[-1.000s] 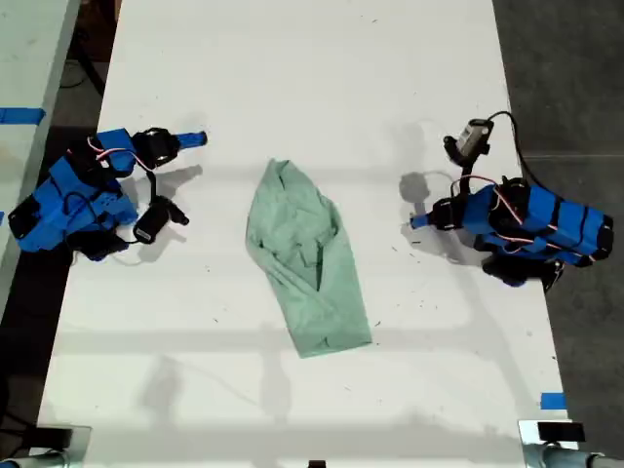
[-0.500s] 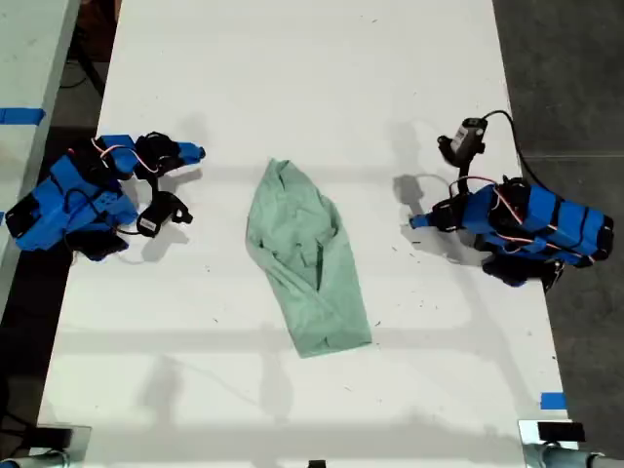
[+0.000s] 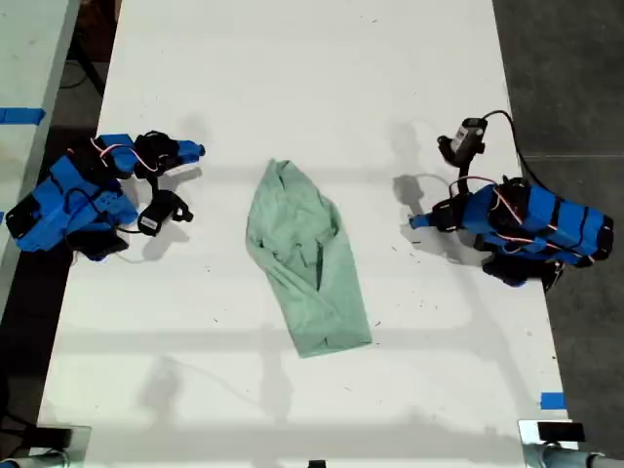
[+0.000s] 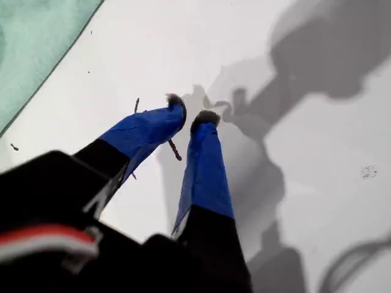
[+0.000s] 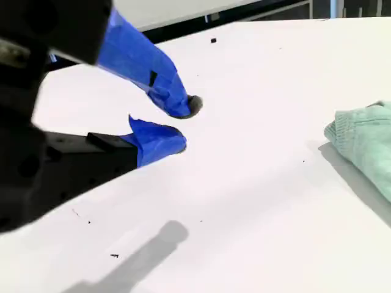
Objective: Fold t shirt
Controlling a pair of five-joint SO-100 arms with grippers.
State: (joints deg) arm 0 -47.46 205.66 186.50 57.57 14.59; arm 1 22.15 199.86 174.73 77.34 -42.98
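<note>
The t shirt (image 3: 307,258) lies crumpled at the middle of the white table (image 3: 292,78), narrower end toward the far side. My first gripper (image 4: 189,119) and my second gripper (image 5: 183,125) each hover empty, jaws narrowly parted, well apart from the garment.

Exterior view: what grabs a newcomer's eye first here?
The pale mint-green t shirt lies crumpled and elongated in the middle of the white table, touched by neither arm. A blue arm sits at each side of the exterior view, both clear of the cloth. In the wrist views, my first pincer and my second pincer hold nothing, tips slightly apart over bare table.
</note>
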